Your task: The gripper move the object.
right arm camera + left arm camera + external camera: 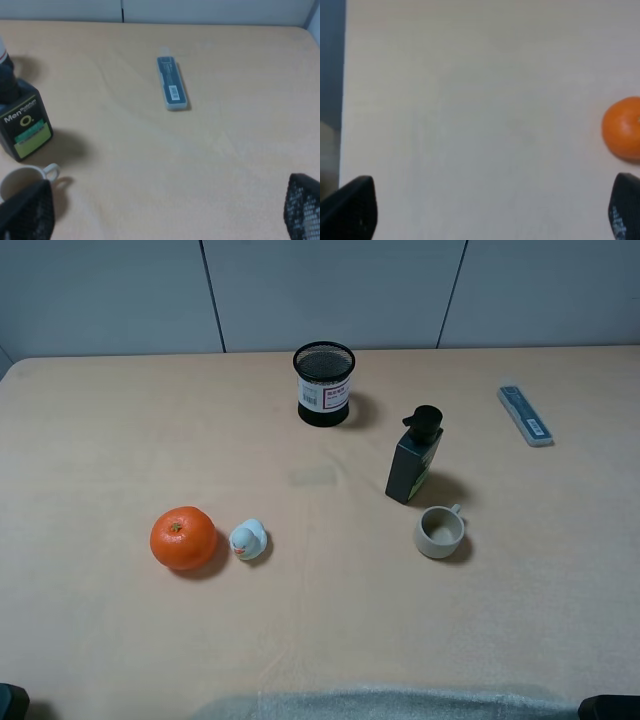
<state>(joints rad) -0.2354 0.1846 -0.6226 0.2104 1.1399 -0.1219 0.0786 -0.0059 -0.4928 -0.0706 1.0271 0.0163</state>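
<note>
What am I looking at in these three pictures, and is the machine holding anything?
A two-armed robot works at a pale wooden table. One camera looks down from above; the other two ride on the arms' wrists, looking past each arm's pincer.

From above you see a round orange fruit, a small white-and-blue toy duck, a black mesh pen holder, a dark green pump bottle, a small beige-grey cup with a side handle and a flat blue-grey case.

The left pincer and right pincer show only their black tips, spread wide at the picture edges. Neither holds anything.
</note>
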